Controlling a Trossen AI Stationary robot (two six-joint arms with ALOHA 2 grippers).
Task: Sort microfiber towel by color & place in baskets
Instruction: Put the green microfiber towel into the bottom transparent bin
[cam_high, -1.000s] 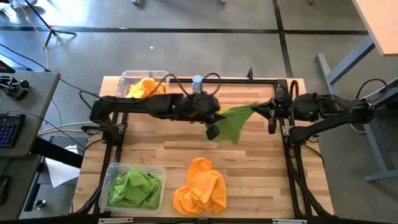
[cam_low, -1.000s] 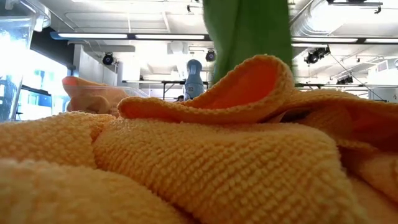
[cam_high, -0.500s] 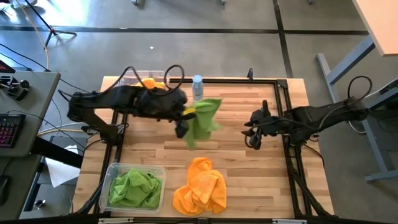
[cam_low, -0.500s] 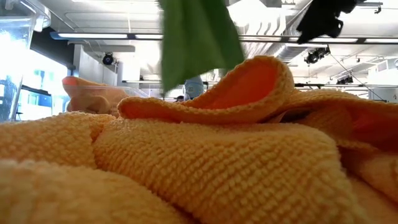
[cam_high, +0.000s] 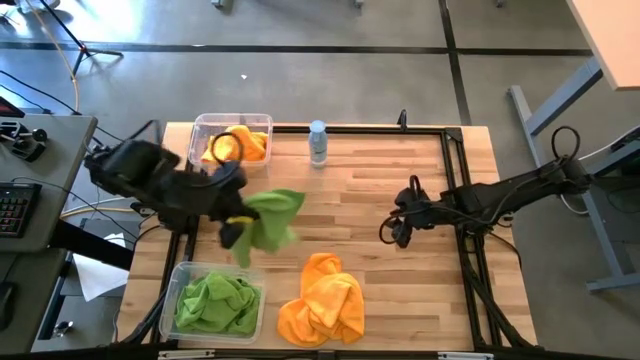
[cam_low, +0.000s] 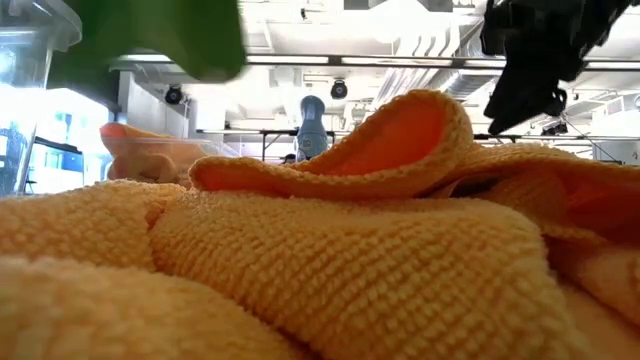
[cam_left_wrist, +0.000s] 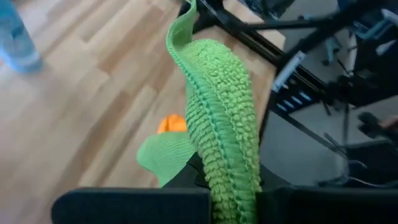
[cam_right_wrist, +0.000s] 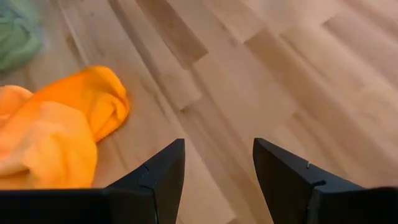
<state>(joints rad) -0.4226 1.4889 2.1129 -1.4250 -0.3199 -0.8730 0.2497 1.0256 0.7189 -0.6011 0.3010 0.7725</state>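
Left gripper (cam_high: 232, 226) clenched on green towel (cam_high: 268, 218) | step: carrying to near-left basket (cam_high: 183, 274) | next: lower, release | right gripper (cam_right_wrist: 214, 163) released, empty

Two clear baskets are sitting on the table: one at the far edge (cam_high: 232, 125) and one at the near edge (cam_high: 183, 275). Green towels are showing in two places: one hanging in the air (cam_high: 270, 220) and a crumpled heap in the near basket (cam_high: 215, 304) (how many cloths are making up that heap cannot be told). Orange towels are showing in two places as well: some in the far basket (cam_high: 243, 143) and a pile lying loose on the wood (cam_high: 322, 301). One bottle (cam_high: 318, 142) is standing by the far basket. Two arms are reaching in, one from each side.
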